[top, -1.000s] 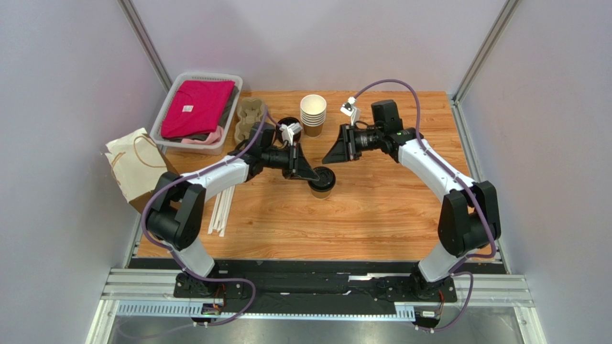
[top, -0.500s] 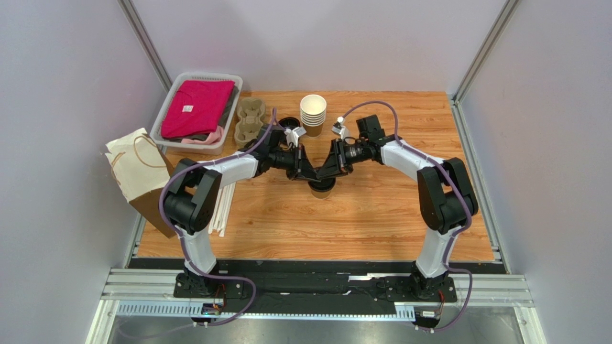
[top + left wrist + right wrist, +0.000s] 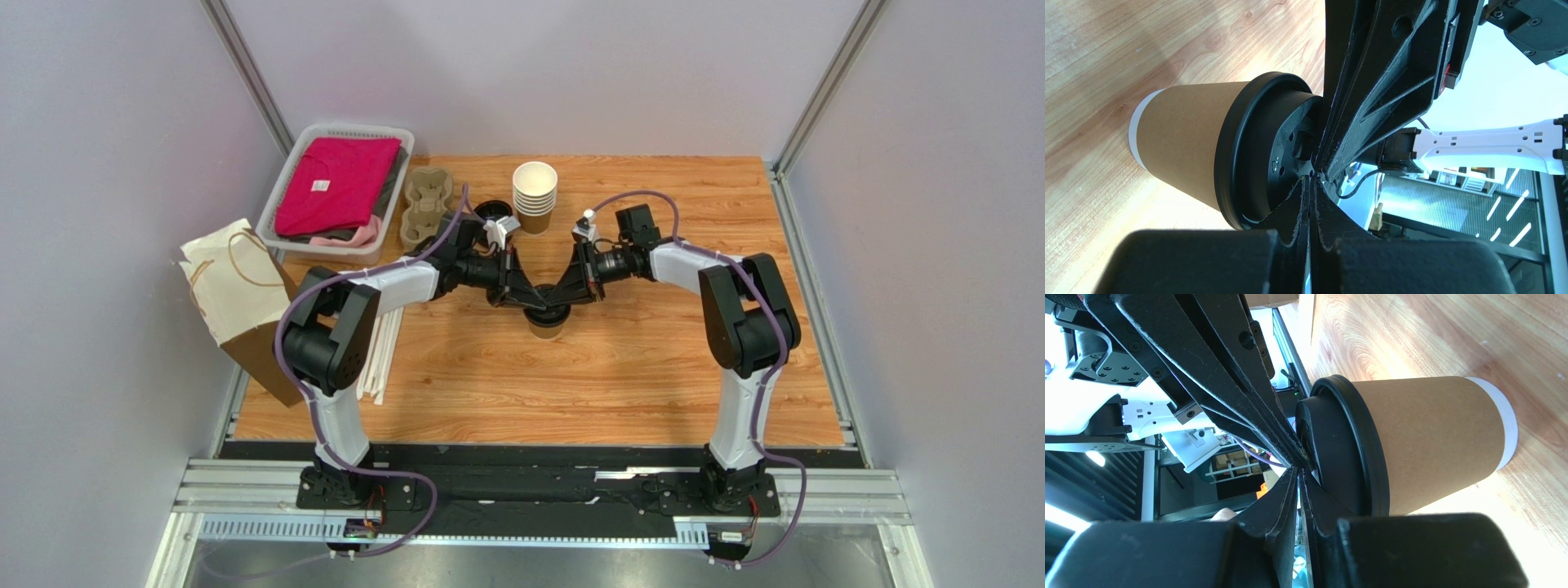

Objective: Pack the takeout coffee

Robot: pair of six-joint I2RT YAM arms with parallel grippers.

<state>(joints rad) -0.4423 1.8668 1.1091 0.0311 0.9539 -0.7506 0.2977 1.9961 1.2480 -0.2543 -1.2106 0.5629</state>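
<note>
Right gripper has swung in from mid-table to meet left gripper above the coffee, which stands upright on the table. Both sets of fingers are pinched together and hold nothing, and both tips sit on the black lid, nose to nose

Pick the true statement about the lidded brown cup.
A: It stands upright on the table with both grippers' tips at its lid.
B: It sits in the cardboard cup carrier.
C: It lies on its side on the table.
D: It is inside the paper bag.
A: the takeout coffee stands upright on the table, and the left gripper and right gripper meet tip to tip at its black lid.
</note>
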